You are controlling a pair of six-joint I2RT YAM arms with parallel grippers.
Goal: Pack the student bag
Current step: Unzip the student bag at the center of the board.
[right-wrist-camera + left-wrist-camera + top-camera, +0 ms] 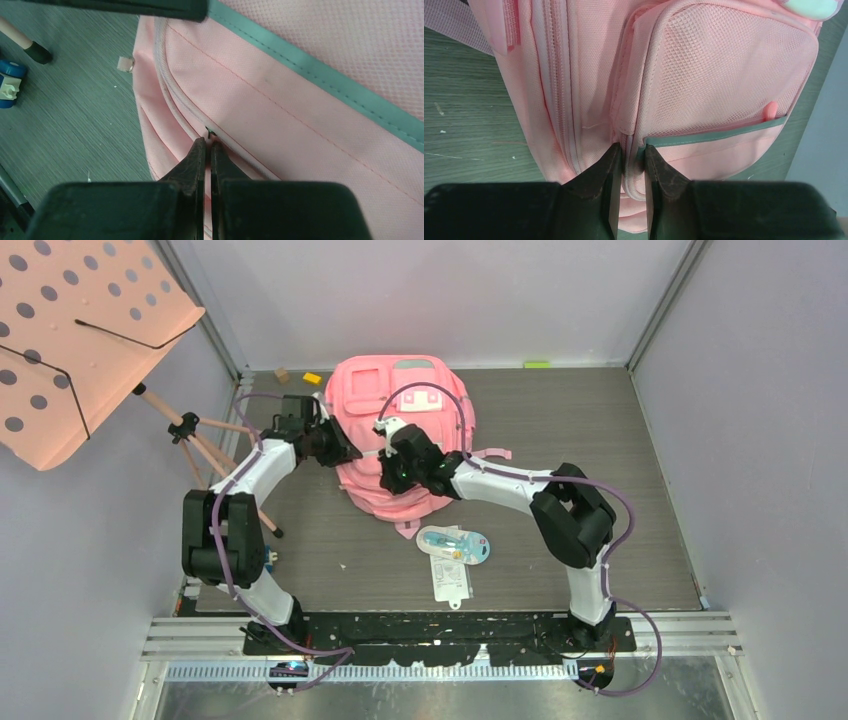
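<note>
At the left flank of the student bag (372, 405), lying on the table (600, 490), the left gripper (632, 162) narrowly pinches a piped seam (629, 142) of soft woven pink fabric (it may slip free under pull), while the right gripper (209, 150), shut tight at the zip line (172, 107), could lose its tiny dark tab (208, 132).

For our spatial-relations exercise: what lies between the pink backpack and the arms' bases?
Near the student bag, one clear packet with blue contents; top external view shows it.
</note>
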